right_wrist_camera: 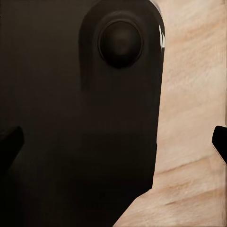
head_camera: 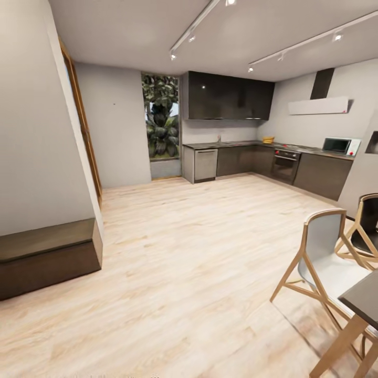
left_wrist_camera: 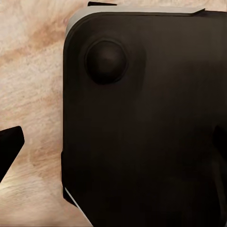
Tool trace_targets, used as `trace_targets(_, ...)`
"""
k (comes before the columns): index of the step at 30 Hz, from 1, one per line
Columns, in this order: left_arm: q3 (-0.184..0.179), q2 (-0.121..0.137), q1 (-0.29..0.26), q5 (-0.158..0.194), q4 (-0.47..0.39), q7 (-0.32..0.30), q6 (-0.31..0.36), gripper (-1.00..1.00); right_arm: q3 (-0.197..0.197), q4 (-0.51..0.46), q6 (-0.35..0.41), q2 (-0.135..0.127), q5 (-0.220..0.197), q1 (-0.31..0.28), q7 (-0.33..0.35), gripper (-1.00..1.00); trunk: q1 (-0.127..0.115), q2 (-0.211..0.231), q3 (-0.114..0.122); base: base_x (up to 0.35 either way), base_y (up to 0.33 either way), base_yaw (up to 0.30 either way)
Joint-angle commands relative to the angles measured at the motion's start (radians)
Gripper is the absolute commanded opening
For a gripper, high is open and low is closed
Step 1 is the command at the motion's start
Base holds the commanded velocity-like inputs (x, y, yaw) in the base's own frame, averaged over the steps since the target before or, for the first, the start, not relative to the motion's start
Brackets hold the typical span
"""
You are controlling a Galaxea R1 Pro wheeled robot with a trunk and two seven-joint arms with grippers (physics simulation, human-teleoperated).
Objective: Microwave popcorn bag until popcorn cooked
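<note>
Far across the room in the head view, the pale microwave (head_camera: 340, 145) stands on the grey countertop (head_camera: 310, 149) at the right end of the kitchen run. The popcorn bag and its popcorn are out of view. In the left wrist view my left gripper (left_wrist_camera: 113, 144) hangs open over my dark base and the wood floor, with one fingertip (left_wrist_camera: 9, 146) at the picture's edge. My right gripper (right_wrist_camera: 115, 142) is open too, its fingertips (right_wrist_camera: 220, 139) wide apart and nothing between them.
Light wood floor (head_camera: 184, 252) stretches from me to the cabinets. A low dark bench (head_camera: 47, 257) juts from the left wall. Two wooden chairs (head_camera: 325, 257) and a dark dining table corner (head_camera: 365, 299) stand close on the right. A built-in oven (head_camera: 286, 165) sits under the counter.
</note>
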Motion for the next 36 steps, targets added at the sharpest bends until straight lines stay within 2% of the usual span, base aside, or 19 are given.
trace_targets(1,0.002,0.0,0.0,0.006,-0.001,0.0,-0.002,1.0,0.0,0.0,-0.003,0.0,0.0,0.0,-0.001,1.0,0.0,0.0,-0.001,0.007,0.0,0.273)
trace_targets(11,0.002,0.0,0.0,0.006,-0.001,-0.001,-0.002,1.0,0.0,0.0,-0.001,0.0,0.0,0.0,-0.001,1.0,0.0,0.0,-0.001,0.04,0.0,0.232)
trace_targets(36,0.0,-0.008,0.0,0.008,-0.001,0.011,-0.001,1.0,-0.004,0.0,-0.001,-0.002,-0.008,0.0,-0.001,1.0,0.0,0.0,-0.001,0.321,0.0,0.003)
